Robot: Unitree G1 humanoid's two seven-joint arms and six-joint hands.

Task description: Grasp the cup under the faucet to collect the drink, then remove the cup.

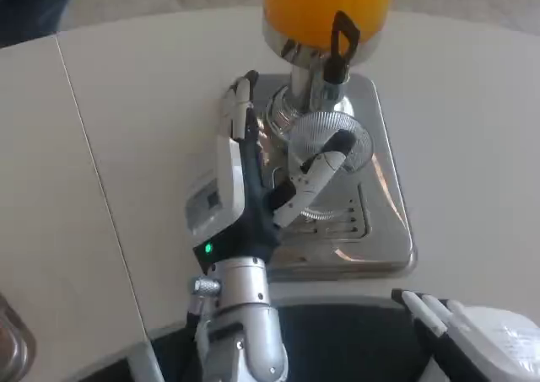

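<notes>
At frame centre, the clear cup (327,150) stood by the open left hand (253,175) on the steel tray (384,222), below the faucet (342,49). The right hand (472,331), lower right, was cropped; open and empty. No writing was legible.

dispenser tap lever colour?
Black lever, against the orange drink tank; head view.

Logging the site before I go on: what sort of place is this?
Probably a drinks station or test setup: a juice dispenser on a steel drip tray, a clear cup by the left hand, white table.
</notes>
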